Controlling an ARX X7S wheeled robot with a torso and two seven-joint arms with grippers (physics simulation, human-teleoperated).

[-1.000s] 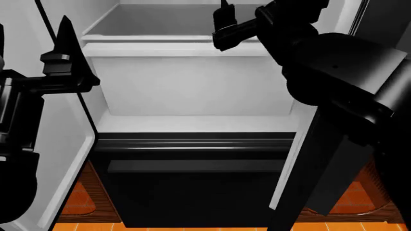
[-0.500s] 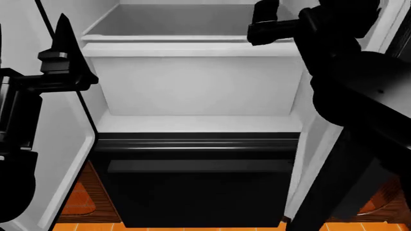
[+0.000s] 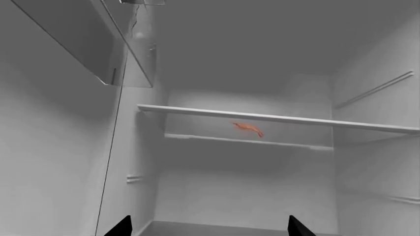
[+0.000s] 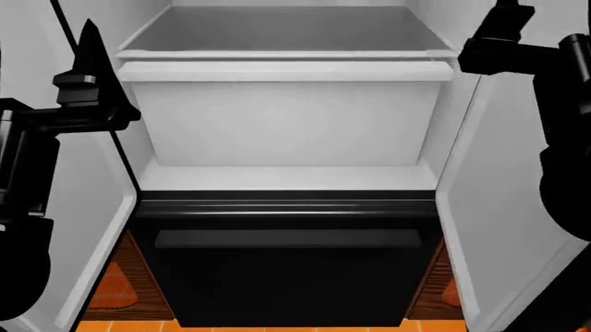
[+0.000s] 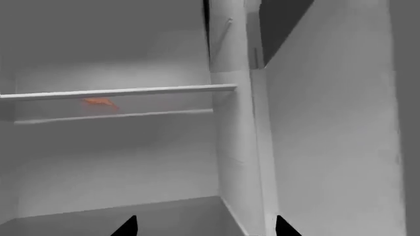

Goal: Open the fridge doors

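Note:
Both fridge doors stand swung outward in the head view. The left door (image 4: pixel 93 235) and the right door (image 4: pixel 503 207) show their white inner faces. My left gripper (image 4: pixel 91 41) hovers at the left door's inner edge, open with nothing between its fingers; its tips (image 3: pixel 208 228) point into the fridge. My right gripper (image 4: pixel 503 31) is up by the right door's top inner edge, also open and empty (image 5: pixel 204 228). In the right wrist view the right door's inner face (image 5: pixel 335 128) fills one side. The dark handles are hidden.
A white bin (image 4: pixel 277 117) fills the fridge's lower shelf. Below it sits a wide black drawer front (image 4: pixel 286 277). A small orange item (image 3: pixel 247 129) lies on an inner shelf (image 3: pixel 282 119), also seen as the orange item (image 5: pixel 98 102). Brown cabinet (image 4: pixel 115 283) flanks the drawer.
My right arm has swept to the right and the right door has swung much wider with it. The left arm and left door have not moved.

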